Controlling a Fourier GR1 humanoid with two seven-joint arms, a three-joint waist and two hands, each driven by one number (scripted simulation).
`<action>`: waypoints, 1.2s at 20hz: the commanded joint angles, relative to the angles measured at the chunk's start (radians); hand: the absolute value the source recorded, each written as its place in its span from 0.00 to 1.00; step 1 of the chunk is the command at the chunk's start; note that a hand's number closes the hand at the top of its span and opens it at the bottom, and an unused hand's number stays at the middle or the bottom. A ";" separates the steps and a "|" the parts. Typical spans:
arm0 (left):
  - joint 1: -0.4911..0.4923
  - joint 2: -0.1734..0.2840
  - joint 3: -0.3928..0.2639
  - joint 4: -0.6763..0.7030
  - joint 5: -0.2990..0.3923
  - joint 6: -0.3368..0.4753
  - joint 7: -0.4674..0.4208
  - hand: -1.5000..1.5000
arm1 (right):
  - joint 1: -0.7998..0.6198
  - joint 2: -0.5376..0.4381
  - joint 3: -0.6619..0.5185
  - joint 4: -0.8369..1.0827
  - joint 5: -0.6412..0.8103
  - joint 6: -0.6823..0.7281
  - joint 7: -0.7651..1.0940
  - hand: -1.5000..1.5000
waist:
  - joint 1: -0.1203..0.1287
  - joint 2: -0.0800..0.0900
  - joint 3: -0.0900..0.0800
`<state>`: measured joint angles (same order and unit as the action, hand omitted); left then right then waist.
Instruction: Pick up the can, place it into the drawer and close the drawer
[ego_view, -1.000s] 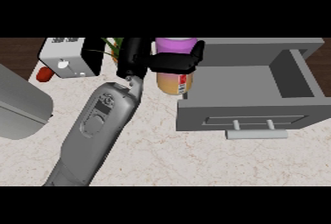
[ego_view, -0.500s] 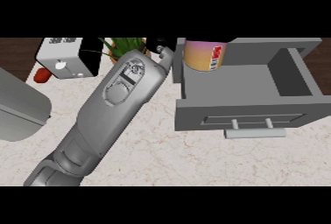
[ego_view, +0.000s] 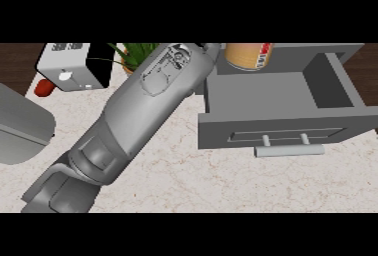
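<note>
My forearm (ego_view: 140, 115) is stretching toward the open drawer's (ego_view: 277, 131) back edge, where the can (ego_view: 247, 55) is showing; robot hand hidden, its state I cannot tell.

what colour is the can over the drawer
Orange-tan, with a white label patch carrying red marks on its side; the can shows only in the head view.

Counter (ego_view: 221, 180): pale speckled stone, lit evenly. At its far left edge stands a white toaster (ego_view: 72, 65), with a green plant (ego_view: 136, 52) just to its right and a small red item (ego_view: 44, 87) at its lower left. A grey rounded object (ego_view: 18, 127) sits at the left margin; dark wood (ego_view: 18, 60) lies beyond the counter.
</note>
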<state>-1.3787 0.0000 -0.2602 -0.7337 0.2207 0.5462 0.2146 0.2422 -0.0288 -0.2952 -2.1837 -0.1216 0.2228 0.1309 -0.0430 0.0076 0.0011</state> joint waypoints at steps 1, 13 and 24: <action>-0.034 0.000 -0.039 0.111 0.069 0.002 -0.074 1.00 | -0.016 0.012 0.018 0.047 0.032 0.007 -0.057 0.00 | -0.011 0.004 0.001; -0.142 0.000 -0.154 0.277 0.203 0.041 -0.093 1.00 | -0.078 -0.002 0.025 0.084 0.042 -0.005 -0.045 0.00 | -0.049 0.013 0.002; -0.102 0.000 -0.263 0.345 0.252 0.111 -0.202 1.00 | -0.102 -0.005 0.033 0.062 0.034 -0.014 -0.007 0.00 | -0.065 0.019 0.002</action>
<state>-1.4726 0.0000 -0.5024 -0.4215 0.4523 0.6429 0.0302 0.1564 -0.0305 -0.2601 -2.1264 -0.0790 0.2075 0.1238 -0.1017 0.0230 0.0030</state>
